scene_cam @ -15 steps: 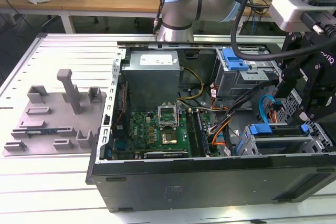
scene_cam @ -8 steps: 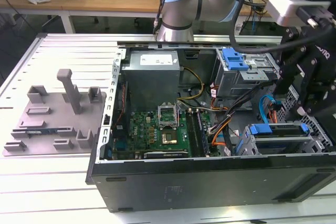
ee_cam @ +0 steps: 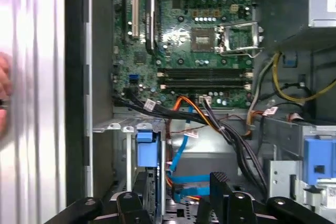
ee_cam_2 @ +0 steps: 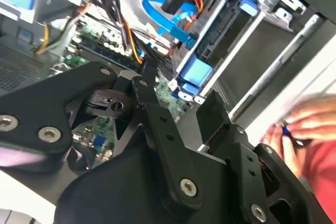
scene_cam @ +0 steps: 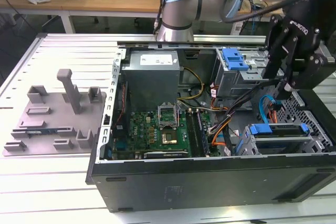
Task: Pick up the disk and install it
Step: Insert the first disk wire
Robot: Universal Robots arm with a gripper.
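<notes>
I log the exterior view raised, off the tabletop (scene_cam: 47, 192), looking down into the open computer case (scene_cam: 210, 182). Both wrist views look past the claw (ee_cam_2: 178, 88), close in, sharing the motherboard (ee_cam_2: 100, 35) (ee_cam: 199, 40) and blue cable (ee_cam_2: 157, 17) (ee_cam: 178, 156).

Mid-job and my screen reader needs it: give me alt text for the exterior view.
The robot's black hand hangs over the open computer case, above the blue-bracketed disk sitting in the drive cage at the exterior view's right. A grey fixture tray lies on the white table at that view's left.
</notes>
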